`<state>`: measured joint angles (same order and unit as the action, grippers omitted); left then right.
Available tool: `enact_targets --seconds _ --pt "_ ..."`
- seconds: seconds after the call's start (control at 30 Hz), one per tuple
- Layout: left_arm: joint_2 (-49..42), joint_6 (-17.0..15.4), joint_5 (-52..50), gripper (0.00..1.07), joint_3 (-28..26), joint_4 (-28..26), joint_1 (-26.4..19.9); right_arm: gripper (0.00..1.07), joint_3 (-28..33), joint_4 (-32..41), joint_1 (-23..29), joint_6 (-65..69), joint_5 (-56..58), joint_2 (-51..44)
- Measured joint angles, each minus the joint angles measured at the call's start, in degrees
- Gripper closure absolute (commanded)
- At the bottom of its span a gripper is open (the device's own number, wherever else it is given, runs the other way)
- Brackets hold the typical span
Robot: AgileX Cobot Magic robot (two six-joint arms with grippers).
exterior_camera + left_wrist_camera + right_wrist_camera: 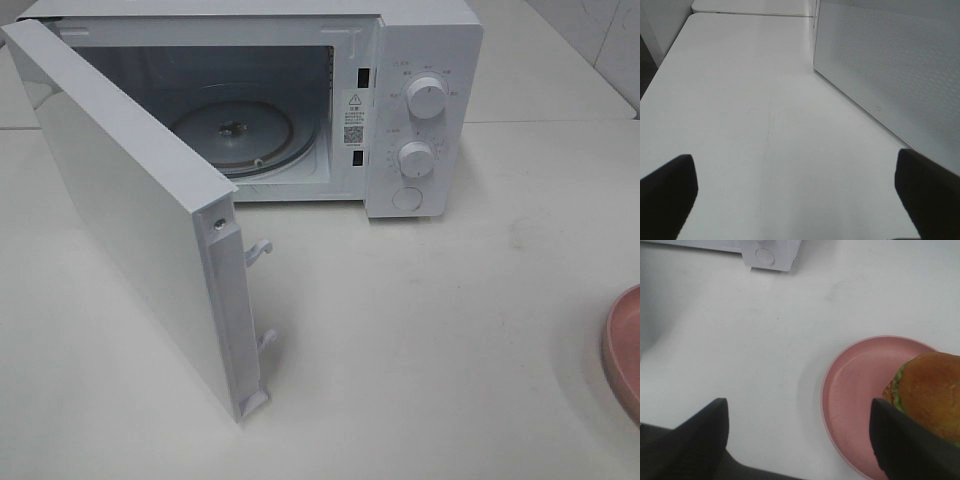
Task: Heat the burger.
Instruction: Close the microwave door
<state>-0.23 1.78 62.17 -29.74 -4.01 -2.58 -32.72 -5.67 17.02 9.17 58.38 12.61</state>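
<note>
The burger point(932, 392), with a golden-brown bun and green lettuce, sits on a pink plate point(855, 390) in the right wrist view. My right gripper point(795, 440) is open above the table just beside the plate. One of its fingers point(905, 450) overlaps the burger's near edge, and nothing is gripped between the two. My left gripper point(797, 195) hangs wide open over bare table beside the microwave door point(890, 65). Neither gripper shows in the exterior high view, where only the plate's rim point(625, 350) is visible at the right edge.
The white microwave point(420, 100) stands at the back with its door point(130, 210) swung wide open to the left. The glass turntable point(240, 135) inside holds nothing. White tabletop point(420, 330) lies between the microwave and the plate.
</note>
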Motion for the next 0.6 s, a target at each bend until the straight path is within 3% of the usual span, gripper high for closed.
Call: enact_targets --seconds 0.6 --pt "0.0 0.0 0.0 0.07 0.0 0.0 0.0 0.32 4.1 0.3 -9.9 -0.4 -0.7 -12.8"
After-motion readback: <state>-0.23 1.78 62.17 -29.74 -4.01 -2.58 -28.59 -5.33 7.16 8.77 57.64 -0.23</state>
